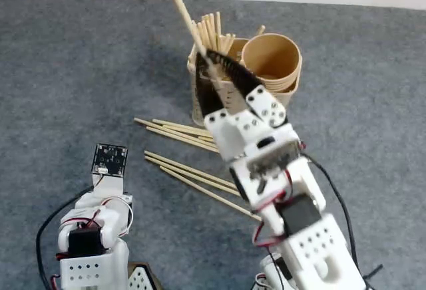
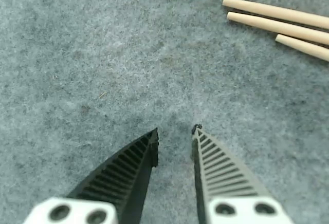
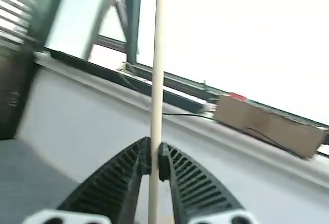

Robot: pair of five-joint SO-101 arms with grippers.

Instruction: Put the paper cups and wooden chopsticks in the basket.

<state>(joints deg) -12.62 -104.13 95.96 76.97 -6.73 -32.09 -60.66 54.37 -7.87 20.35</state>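
Note:
My right gripper (image 1: 212,64) is shut on a wooden chopstick (image 1: 181,7) that stands tilted over the basket (image 1: 200,114); in the right wrist view the chopstick (image 3: 156,54) rises straight from between the pads of the gripper (image 3: 155,157). The basket holds several chopsticks (image 1: 213,32) and stacked paper cups (image 1: 271,62). Several more chopsticks (image 1: 193,173) lie on the grey carpet in front of the basket. My left gripper (image 2: 175,147) is open just above the carpet, with three chopstick ends (image 2: 277,26) lying off to its side.
Grey carpet (image 1: 80,70) covers the table, bounded by a white wall at the far edge. The left arm's base (image 1: 93,237) sits at the near left. In the right wrist view a window frame (image 3: 128,23) and a cardboard box (image 3: 267,124) stand in the room behind.

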